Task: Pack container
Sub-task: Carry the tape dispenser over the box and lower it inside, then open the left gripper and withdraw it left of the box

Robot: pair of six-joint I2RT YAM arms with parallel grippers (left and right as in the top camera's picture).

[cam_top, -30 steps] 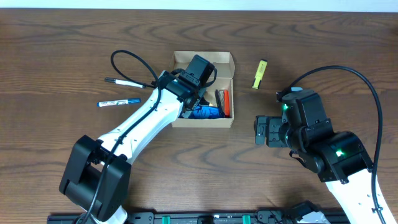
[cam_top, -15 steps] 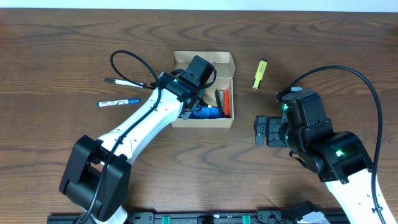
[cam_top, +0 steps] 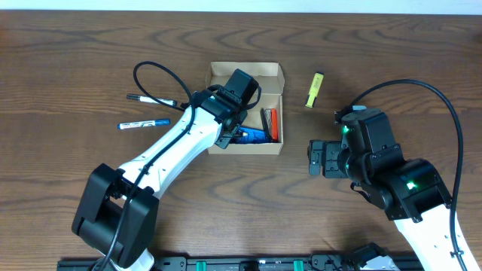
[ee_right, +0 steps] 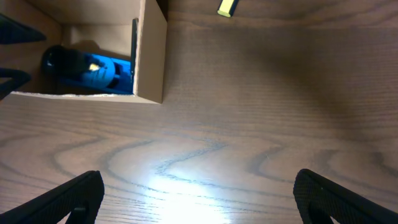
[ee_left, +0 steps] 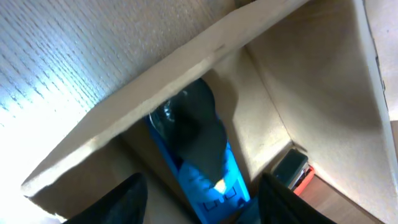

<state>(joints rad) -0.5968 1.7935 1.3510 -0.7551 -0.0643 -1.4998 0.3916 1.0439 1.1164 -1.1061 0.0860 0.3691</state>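
The tan cardboard container stands open at the table's middle, its flap lid folded back on the far side. In it lie a wide blue and black object and a red and black pen. My left gripper hovers over the container's left part, open, with the blue object lying loose between its fingers, below the container's wall. My right gripper is open and empty over bare wood to the right of the container.
A yellow highlighter lies to the right of the container, also in the right wrist view. A black pen and a blue and white pen lie at the left. The left arm's cable loops above them.
My left gripper has shifted slightly to the front over the container, and less of the blue object now shows. The right arm has not moved.
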